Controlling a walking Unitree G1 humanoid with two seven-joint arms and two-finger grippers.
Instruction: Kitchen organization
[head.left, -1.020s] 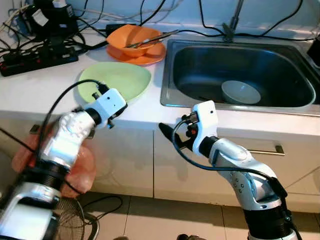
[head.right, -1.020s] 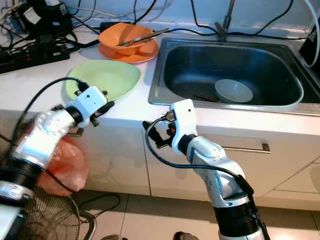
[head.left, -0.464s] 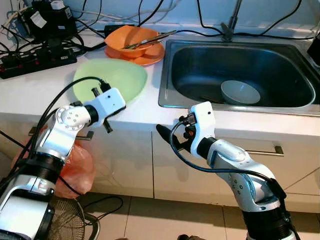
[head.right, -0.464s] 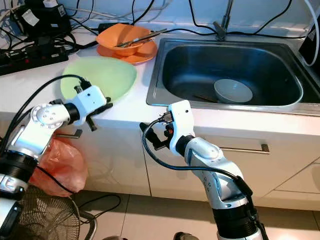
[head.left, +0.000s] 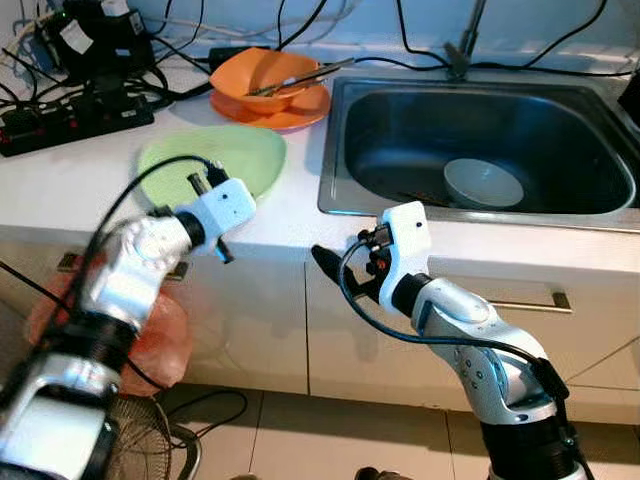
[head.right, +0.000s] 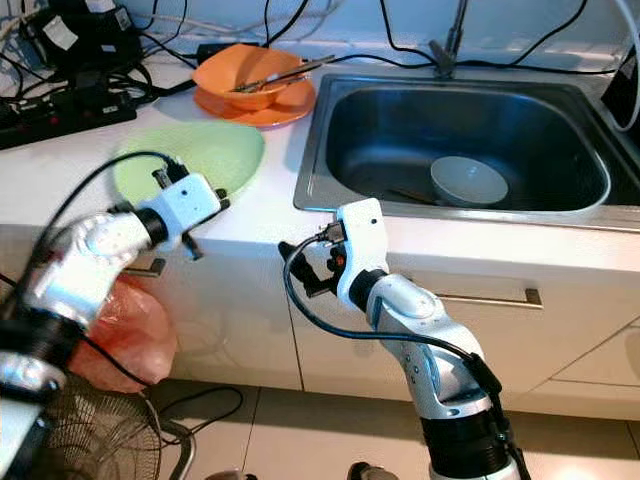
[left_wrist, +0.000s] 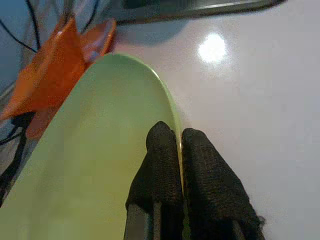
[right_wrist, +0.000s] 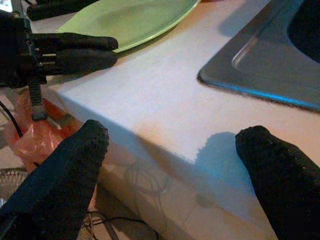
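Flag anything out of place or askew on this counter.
The green plate is tilted, one edge raised off the white counter, pinched by the left gripper. A power strip with tangled cables sits at the far left.

A white table (head.left: 70, 170) runs across the room with a steel sink (head.left: 480, 105) set into it, and a tap (head.left: 462, 50) stands at the sink's back edge against a pale wall. Black cables and a power strip (head.left: 75, 115) crowd the far left of the table. Below are pale cabinet doors (head.left: 255, 320) with metal bar handles (head.left: 530, 300), a light tiled floor (head.left: 330, 435), an orange-red plastic bag (head.left: 165, 335) and a wire fan guard (head.left: 150, 450).
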